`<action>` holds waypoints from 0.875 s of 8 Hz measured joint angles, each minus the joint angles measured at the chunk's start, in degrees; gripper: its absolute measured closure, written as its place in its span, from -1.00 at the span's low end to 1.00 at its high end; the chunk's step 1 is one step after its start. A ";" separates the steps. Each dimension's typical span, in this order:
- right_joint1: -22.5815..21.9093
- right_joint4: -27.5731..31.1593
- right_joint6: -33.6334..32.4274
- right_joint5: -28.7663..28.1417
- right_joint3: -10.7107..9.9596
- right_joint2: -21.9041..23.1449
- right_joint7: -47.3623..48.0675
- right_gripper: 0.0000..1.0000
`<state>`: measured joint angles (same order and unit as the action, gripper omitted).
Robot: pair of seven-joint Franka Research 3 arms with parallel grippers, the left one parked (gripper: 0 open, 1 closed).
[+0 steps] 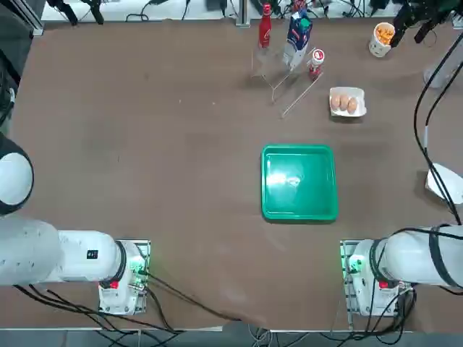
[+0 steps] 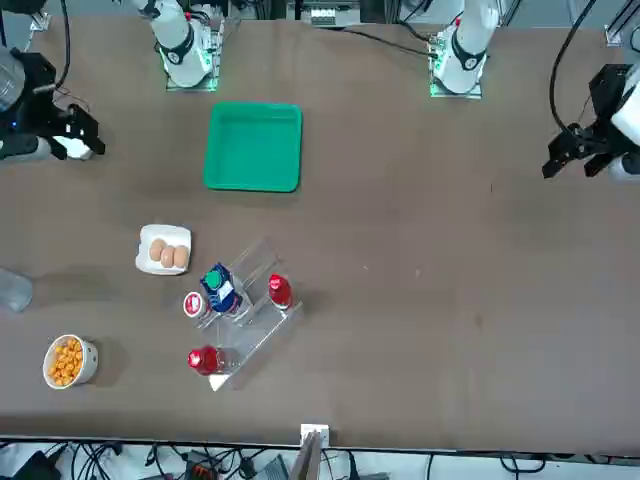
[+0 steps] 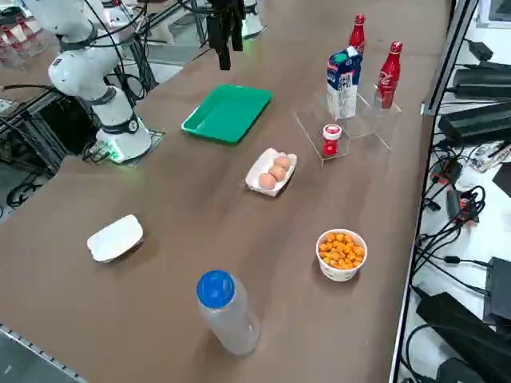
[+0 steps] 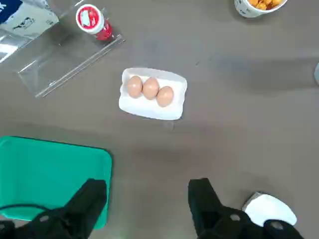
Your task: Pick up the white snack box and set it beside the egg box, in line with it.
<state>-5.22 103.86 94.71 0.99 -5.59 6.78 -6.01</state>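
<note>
right gripper: fingers spread, empty, high over the table near the green tray
white snack box: well apart from green tray, by the table's right edge
egg box: beyond green tray, three eggs

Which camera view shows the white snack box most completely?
The right side view: the white snack box lies whole and unobstructed on the table. The top view cuts it at the right edge behind cables. The front view shows a small part by the right end effector. The wrist view shows a part beside a finger.
</note>
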 joint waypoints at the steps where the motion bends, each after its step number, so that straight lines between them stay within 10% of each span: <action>1: 0.01 -0.27 -0.12 0.00 0.00 -0.05 0.00 -1.00; 4: 0.06 -0.33 -1.83 0.01 -0.02 -0.37 0.00 -1.00; 7: 6.84 -0.10 -17.41 0.18 -0.59 -2.29 0.21 -1.00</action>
<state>1.62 103.76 77.30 1.16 -6.18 4.49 -5.80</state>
